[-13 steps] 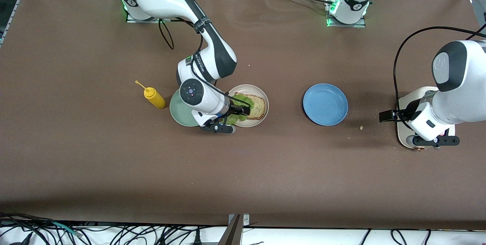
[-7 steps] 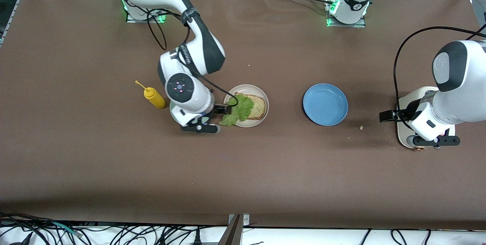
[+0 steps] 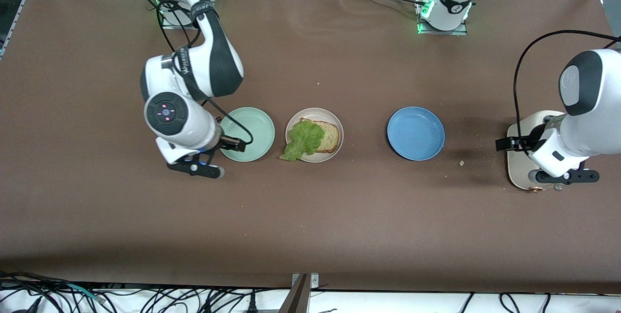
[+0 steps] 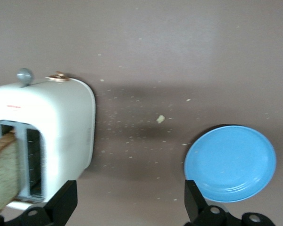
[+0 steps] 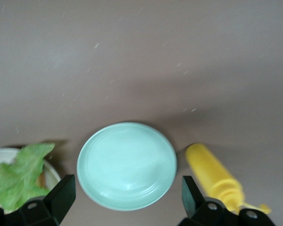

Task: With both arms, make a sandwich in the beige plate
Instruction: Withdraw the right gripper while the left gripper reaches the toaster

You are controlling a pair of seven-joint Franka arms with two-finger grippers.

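White arms (image 3: 191, 77), black joints, cables

Even, bright light is falling from overhead, leaving the brown table (image 3: 339, 216) matte and free of glare. Soft shadows are spreading beside the blue plate (image 3: 416, 133) and under both arms, and a darker band is running along the bottom of the front view. Both wrist views are fairly sharp, clearly outlining the toaster (image 4: 47, 141) and mint-green plate (image 5: 126, 165).

Bare table (image 3: 310, 216) lies nearer the front camera than the plates. The mint plate (image 3: 250, 133) and beige plate (image 3: 335, 145) sit just beside each other; the blue plate (image 3: 416, 133) stands well apart.
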